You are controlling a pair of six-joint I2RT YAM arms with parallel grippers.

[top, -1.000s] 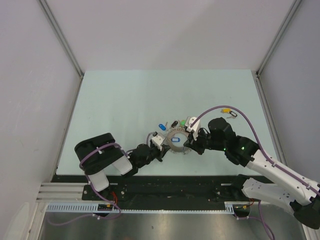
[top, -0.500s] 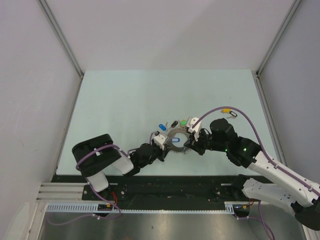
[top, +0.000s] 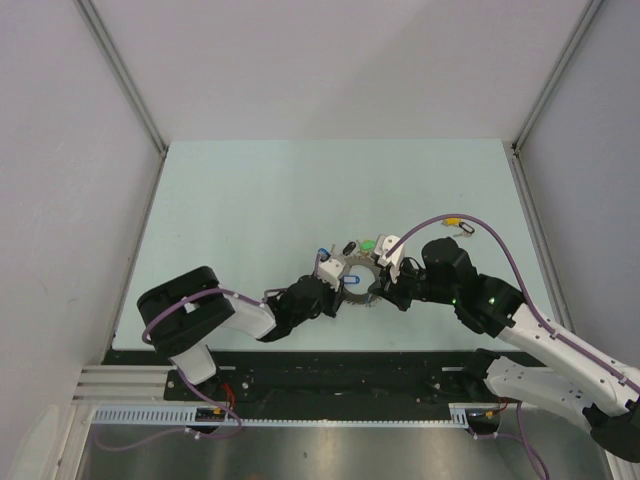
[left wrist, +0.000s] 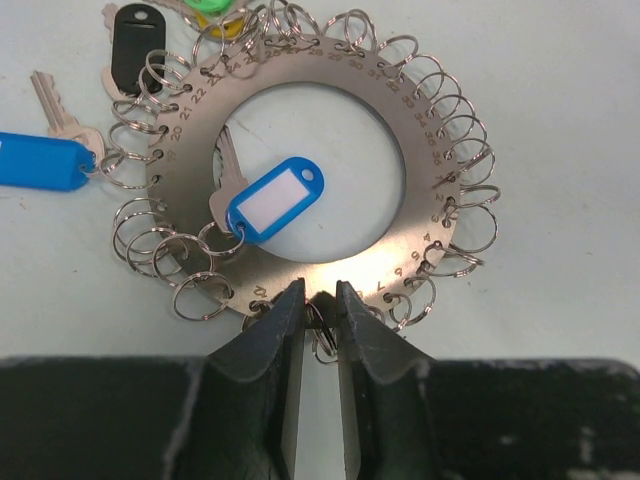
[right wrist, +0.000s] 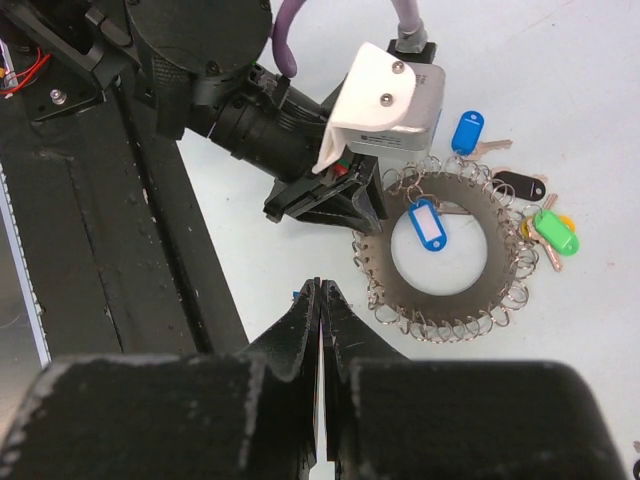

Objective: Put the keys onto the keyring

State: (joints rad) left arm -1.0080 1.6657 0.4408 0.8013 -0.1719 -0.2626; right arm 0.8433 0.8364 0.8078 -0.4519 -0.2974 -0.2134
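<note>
**Steel keyring flat on the desk, left fingers at its near rim**

Steel-grey and flat, the keyring (left wrist: 432, 190) lies on the pale desk (top: 250, 200) about midway between the two arms. Its outer edge is hung all round with small split rings (left wrist: 470, 215). One blue-tagged key (left wrist: 272, 200) lies in its central hole, and its tag appears to be linked to a split ring on the near-left rim. A second blue tag (left wrist: 40, 160), a black tag (left wrist: 135, 45) and a green tag (left wrist: 212, 8) crowd the far-left rim. Whether each of them is already linked on I cannot tell.

The left fingers (left wrist: 265, 345) sit at the rim nearest that arm. They are parted only narrowly, with one split ring in the gap. The pictures do not show whether the pads touch it. That low, edge-on approach probably suits working a single small ring without disturbing its neighbours.

The right fingers (right wrist: 300, 335) are pressed together with what looks like a blue-tagged key between them. They hover just beside the keyring's opposite edge, apart from it. My guess is that this arm is standing by, perhaps to offer that key.

With keys lying loose-looking at the rim, the job seems partway through.
</note>
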